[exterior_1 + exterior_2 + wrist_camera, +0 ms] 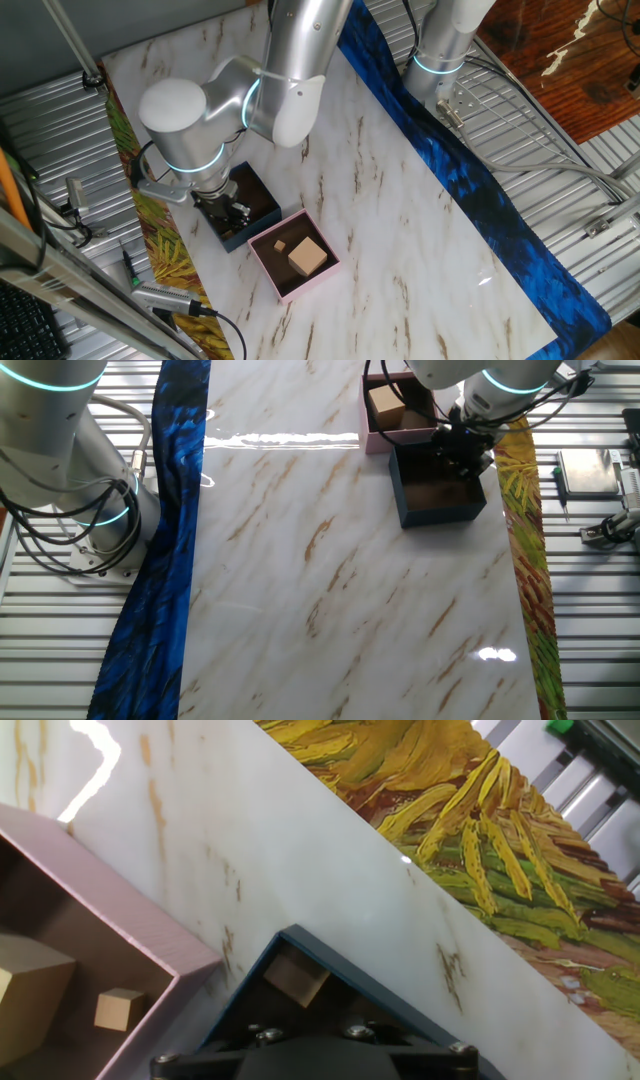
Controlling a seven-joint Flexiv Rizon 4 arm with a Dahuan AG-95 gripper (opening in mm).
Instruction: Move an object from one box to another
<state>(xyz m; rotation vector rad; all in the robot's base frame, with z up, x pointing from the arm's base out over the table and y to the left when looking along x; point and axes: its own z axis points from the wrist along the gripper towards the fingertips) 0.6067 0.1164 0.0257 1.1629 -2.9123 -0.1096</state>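
navy box [437, 493]: one block | pink box [293, 264]: two blocks, apart

My arm [270, 80] bends at the elbow and reaches down, wrist pointing toward the surface. My tool [228, 212] hangs low, its dark fingers close together; I cannot tell whether they are apart or closed on anything.

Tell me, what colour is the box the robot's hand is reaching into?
Dark navy blue outside, brown inside: the blue box, clearest in the other fixed view.
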